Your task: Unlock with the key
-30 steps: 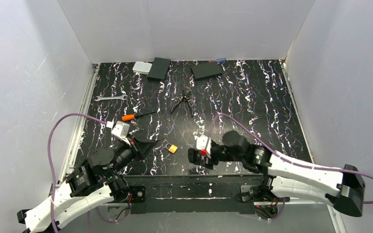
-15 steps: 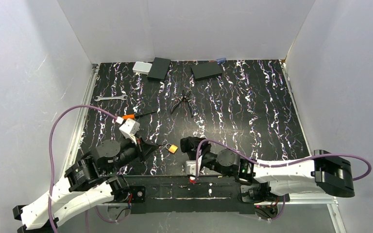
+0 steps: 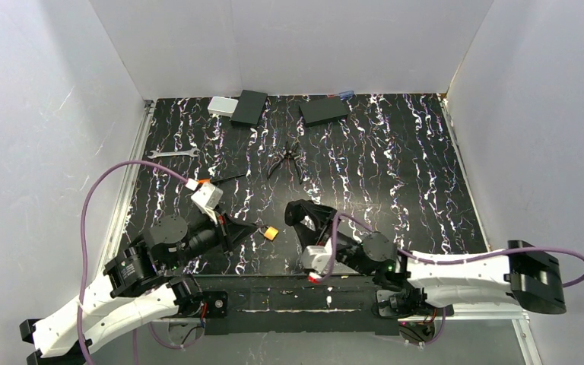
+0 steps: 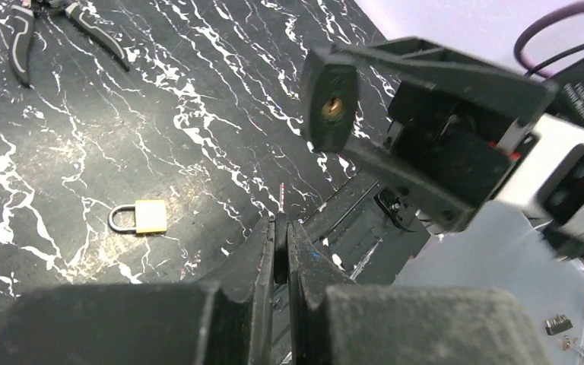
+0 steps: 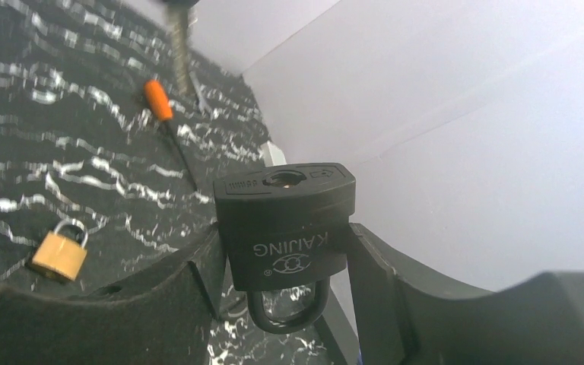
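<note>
My right gripper point(image 5: 285, 255) is shut on a black padlock point(image 5: 287, 207) marked KAIJING. It grips the body by its sides, shackle toward the wrist and keyhole end outward. In the left wrist view that black padlock point(image 4: 330, 108) shows its brass keyhole, up and to the right of my left gripper point(image 4: 280, 225). The left gripper is shut on a key; only the thin key blade point(image 4: 282, 199) sticks out past the fingertips. From above, the left gripper point(image 3: 252, 227) and right gripper point(image 3: 302, 214) face each other a short gap apart near the front edge.
A small brass padlock point(image 3: 271, 233) lies on the black marbled mat between the grippers. Farther back are an orange-handled screwdriver point(image 3: 211, 182), a wrench point(image 3: 173, 153), pliers point(image 3: 286, 160), two black boxes point(image 3: 249, 107) point(image 3: 324, 110) and a white box point(image 3: 220, 106). White walls enclose three sides.
The right arm has swung round and raised the black padlock, turning its keyhole toward the left gripper. The left gripper has barely moved, still with the key.
</note>
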Tool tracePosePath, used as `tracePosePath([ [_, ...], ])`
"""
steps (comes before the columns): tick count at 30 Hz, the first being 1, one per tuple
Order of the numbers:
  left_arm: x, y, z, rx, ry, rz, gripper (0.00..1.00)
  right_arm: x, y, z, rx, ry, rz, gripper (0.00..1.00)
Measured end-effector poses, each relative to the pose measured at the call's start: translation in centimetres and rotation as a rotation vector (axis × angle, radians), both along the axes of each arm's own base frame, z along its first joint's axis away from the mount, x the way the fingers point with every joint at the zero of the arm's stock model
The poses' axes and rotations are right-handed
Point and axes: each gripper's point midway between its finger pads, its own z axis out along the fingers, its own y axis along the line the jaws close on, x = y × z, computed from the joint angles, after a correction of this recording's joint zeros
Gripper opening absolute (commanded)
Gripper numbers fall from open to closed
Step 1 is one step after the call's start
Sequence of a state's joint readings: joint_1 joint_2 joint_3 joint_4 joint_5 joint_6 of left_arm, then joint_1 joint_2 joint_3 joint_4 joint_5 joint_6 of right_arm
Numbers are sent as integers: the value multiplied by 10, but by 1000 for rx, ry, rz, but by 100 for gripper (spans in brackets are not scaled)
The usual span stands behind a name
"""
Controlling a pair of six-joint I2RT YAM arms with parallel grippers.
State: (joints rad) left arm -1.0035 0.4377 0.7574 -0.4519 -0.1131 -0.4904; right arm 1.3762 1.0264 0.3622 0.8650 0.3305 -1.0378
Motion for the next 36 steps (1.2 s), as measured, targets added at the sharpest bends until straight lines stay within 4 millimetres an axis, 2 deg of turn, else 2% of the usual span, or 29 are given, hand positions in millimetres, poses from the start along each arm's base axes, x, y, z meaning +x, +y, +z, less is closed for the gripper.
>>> tracePosePath([
  [5,-5,-5,5,0,-40,-60,0,-11,-18,35,148,68,48,1],
  [8,-11,-10,11,-6,-78,-123,0,-19,-21,43,169,108,95,1],
  [15,-22,-13,29,-32,-177,-212,0,-34,-19,37,127,163,181,1],
  [22,-26,-23,47,-52,-194,-267,0,-36,-17,24,70,179,186,1],
  [29,-28,-28,48,-51,-193,-291,0,-36,-17,19,51,189,184,1],
  [35,-21,-26,57,-7,-350,-308,0,-37,-17,17,51,223,187,1],
  [36,-19,-25,59,5,-387,-313,3,-37,-17,17,52,231,187,1],
])
